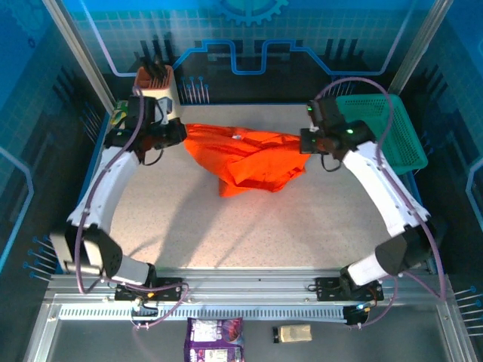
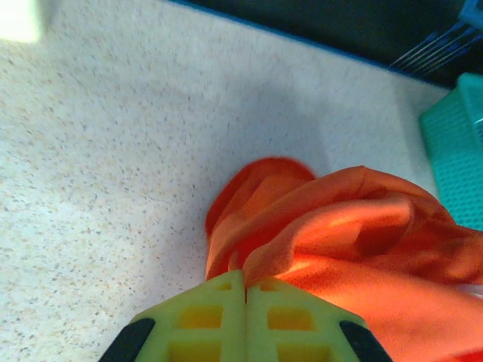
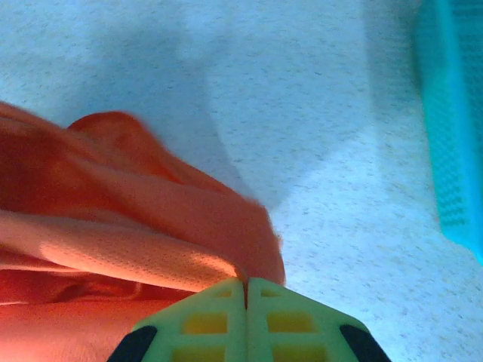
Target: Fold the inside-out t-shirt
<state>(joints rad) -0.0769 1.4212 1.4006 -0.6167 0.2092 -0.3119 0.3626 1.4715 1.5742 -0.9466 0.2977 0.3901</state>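
Note:
The orange-red t-shirt point(image 1: 245, 157) hangs stretched between both grippers above the back of the table, its middle sagging to a bunched point at the table. My left gripper point(image 1: 181, 132) is shut on the shirt's left end; in the left wrist view the yellow jaws point(image 2: 246, 283) meet with a fold of the t-shirt point(image 2: 339, 234) pinched at their tips. My right gripper point(image 1: 303, 142) is shut on the right end; in the right wrist view its gripper point(image 3: 246, 285) pinches the t-shirt point(image 3: 128, 219) the same way.
A teal mesh basket point(image 1: 385, 136) stands at the back right, close behind the right arm. A brown holder point(image 1: 155, 79) sits at the back left. The speckled table point(image 1: 249, 226) lies open in front. Packets point(image 1: 215, 339) lie beyond the near rail.

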